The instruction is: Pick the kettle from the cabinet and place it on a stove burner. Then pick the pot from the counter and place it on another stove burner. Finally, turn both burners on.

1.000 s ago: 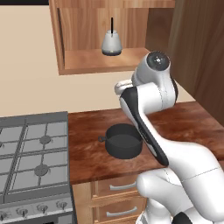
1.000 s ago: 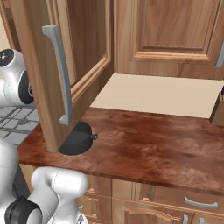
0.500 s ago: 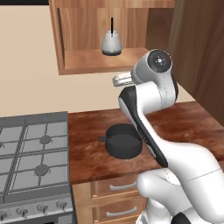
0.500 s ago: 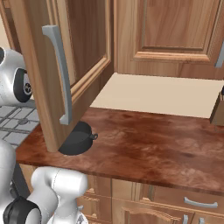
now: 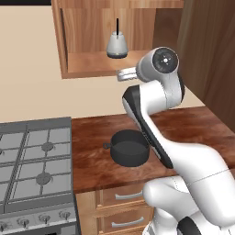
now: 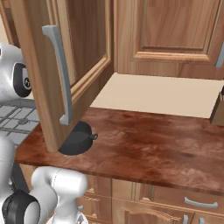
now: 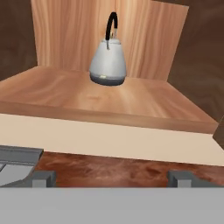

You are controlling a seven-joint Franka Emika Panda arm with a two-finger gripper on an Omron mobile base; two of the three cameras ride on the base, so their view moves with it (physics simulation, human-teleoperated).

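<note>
On the cabinet (image 5: 92,64) shelf, the kettle (image 5: 117,46) stands upright, nothing beside it. Fingers (image 7: 43,177) spread wide, holding nothing, below and in front of the shelf edge. Pot (image 5: 130,147) sits on the table (image 5: 193,124), stove (image 5: 32,165) at its 9 o'clock. Open cabinet door (image 6: 61,65) overhangs the pot.

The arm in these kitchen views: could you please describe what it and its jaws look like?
The arm is glossy white, built of rounded, tube-like segments with dark grey bands at the joints. A round dark cap with a small pale centre closes its uppermost joint. The gripper ends in two small, blocky grey finger tips. No cables are visible.
</note>
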